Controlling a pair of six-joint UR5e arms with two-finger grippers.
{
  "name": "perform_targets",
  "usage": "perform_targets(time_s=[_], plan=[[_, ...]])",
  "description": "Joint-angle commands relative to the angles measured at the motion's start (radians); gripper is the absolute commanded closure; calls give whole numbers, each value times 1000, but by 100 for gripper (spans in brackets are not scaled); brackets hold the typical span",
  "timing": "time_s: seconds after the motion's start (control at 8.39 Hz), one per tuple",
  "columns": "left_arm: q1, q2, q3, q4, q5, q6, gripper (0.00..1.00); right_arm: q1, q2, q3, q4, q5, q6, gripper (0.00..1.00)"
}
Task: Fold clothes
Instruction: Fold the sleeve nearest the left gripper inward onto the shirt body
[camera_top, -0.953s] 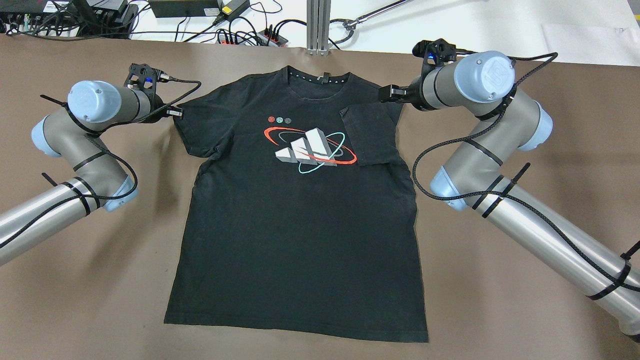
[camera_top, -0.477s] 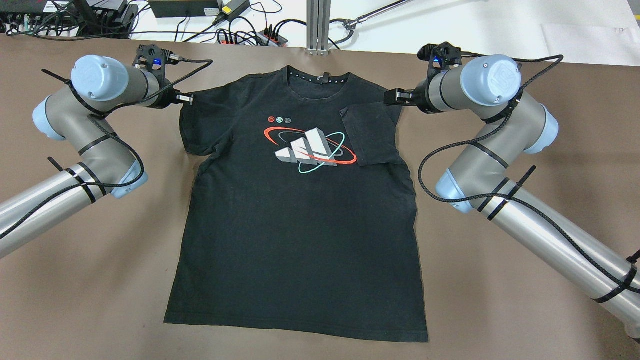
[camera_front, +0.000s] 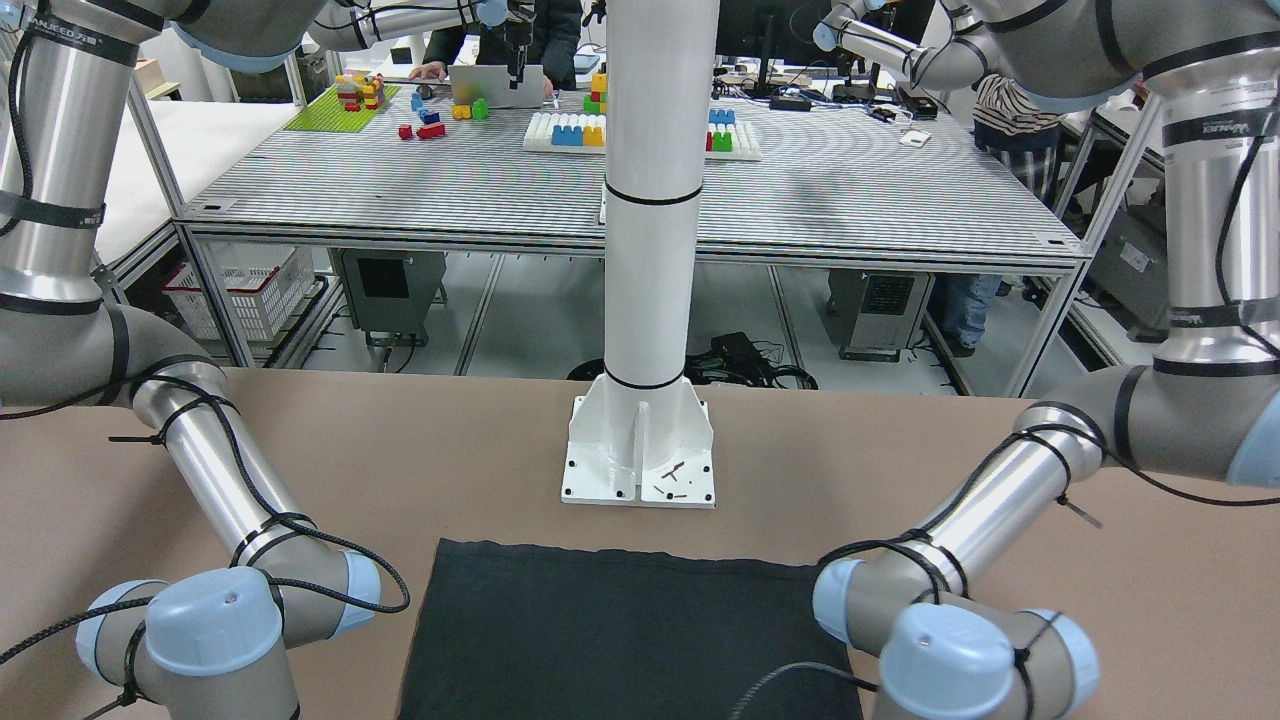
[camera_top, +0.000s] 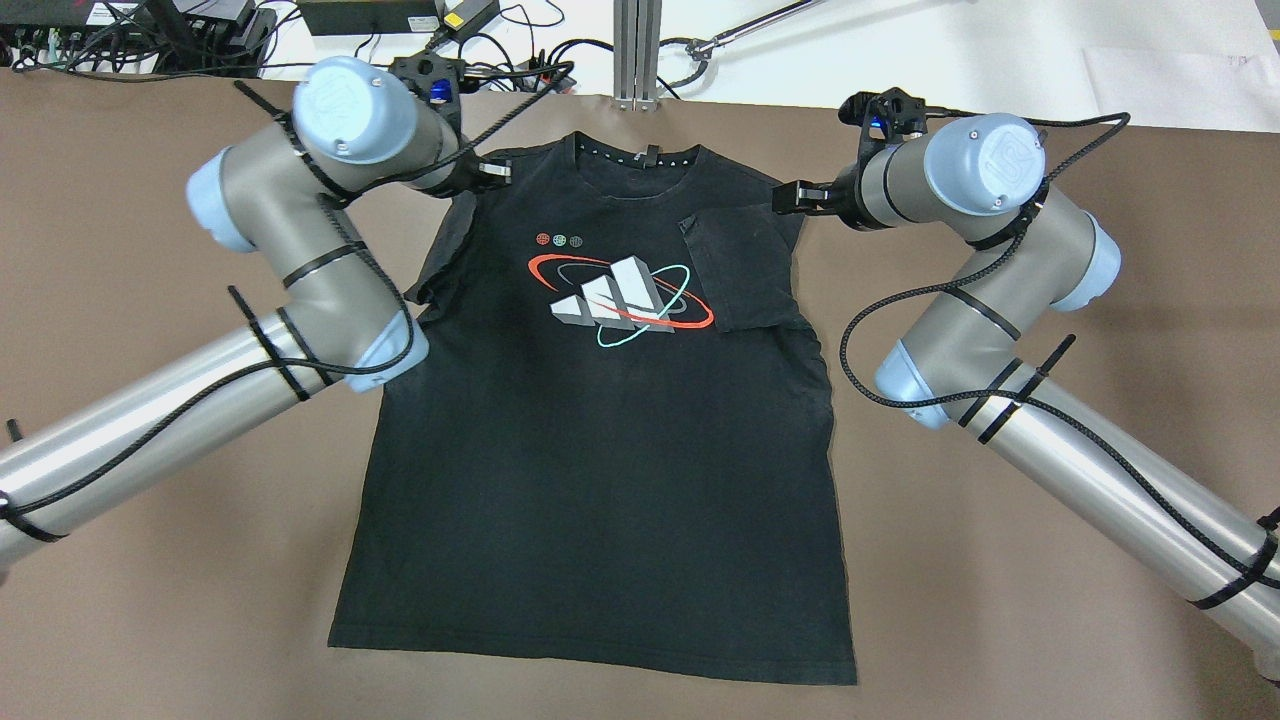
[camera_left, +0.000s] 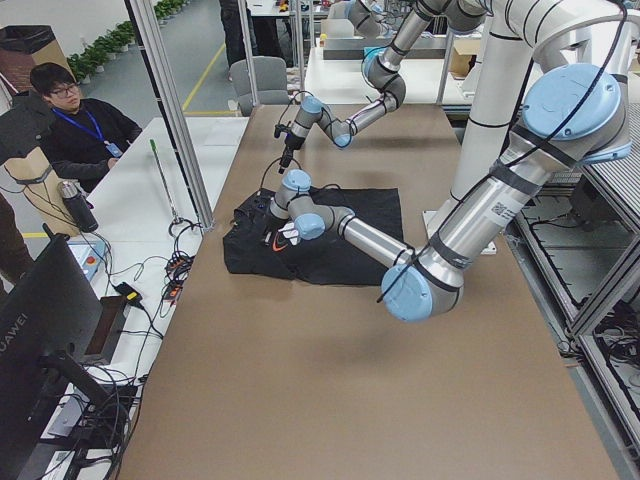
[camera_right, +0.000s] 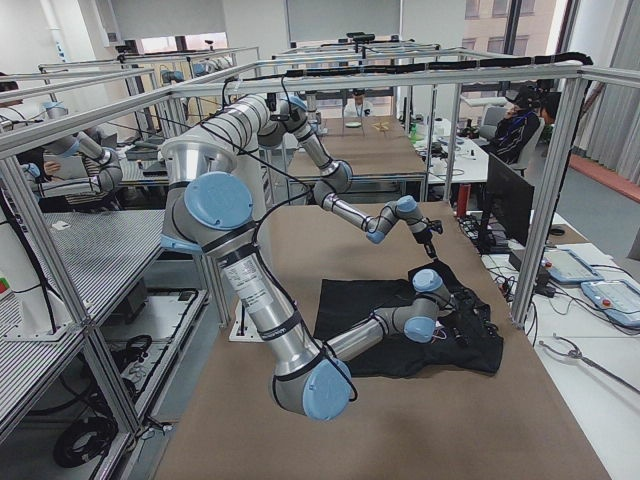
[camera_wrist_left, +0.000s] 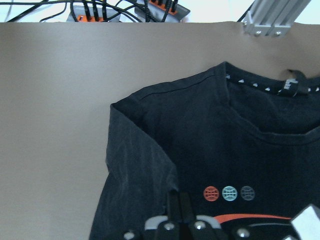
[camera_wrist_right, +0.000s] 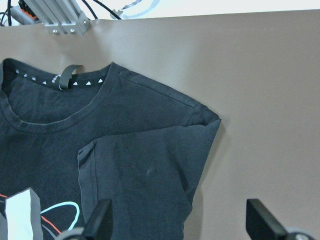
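On the left side of the bench (camera_top: 150, 620) a broad strip of bare brown surface is seen, crossed only by the left arm (camera_top: 200, 390). The left hand (camera_top: 488, 175) is held above the T-shirt's (camera_top: 600, 480) left shoulder, near the far edge. Its fingers (camera_wrist_left: 185, 207) are pressed together on the edge of the left sleeve (camera_top: 445, 250), which is held raised and turned inward over the shirt's side.

The black T-shirt is spread flat, print up, in the middle of the bench. Its collar is pointed toward the far edge, and its bottom hem (camera_front: 620, 548) is laid just short of the white post's base (camera_front: 640, 455).

The right sleeve (camera_top: 745, 270) is laid folded over the chest, so that a straight side edge is formed there. The right hand (camera_top: 792, 195) is held at the right shoulder with its fingers (camera_wrist_right: 102, 222) spread wide, and only the fold and bare bench are seen between them. Open surface is left toward the bench's right side, under the right arm (camera_top: 1050, 440). Cables (camera_top: 500, 65) are bunched beyond the far edge.
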Motion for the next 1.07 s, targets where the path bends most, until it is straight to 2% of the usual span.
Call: perform_targets(time_s=[0.0, 0.12, 0.36, 0.48, 0.6, 0.83, 0.95], plan=[[43, -196, 273, -18, 102, -55, 100, 0, -14, 0, 3, -6, -5, 6], [47, -167, 286, -105, 142, -44, 97, 0, -16, 0, 3, -6, -5, 6], [50, -165, 291, -126, 147, -50, 93, 0, -18, -3, 0, -8, -8, 6], [52, -165, 289, -128, 150, -53, 26, 0, -18, -5, 0, -8, -15, 6], [54, -164, 285, -134, 152, -52, 6, 3, -18, -5, -5, -9, -32, 6], [40, -167, 231, -152, 130, -66, 6, 8, -43, 0, 3, -8, -156, 6], [32, -158, 190, -149, 66, -70, 6, 7, -53, 14, 4, -2, -172, 6]])
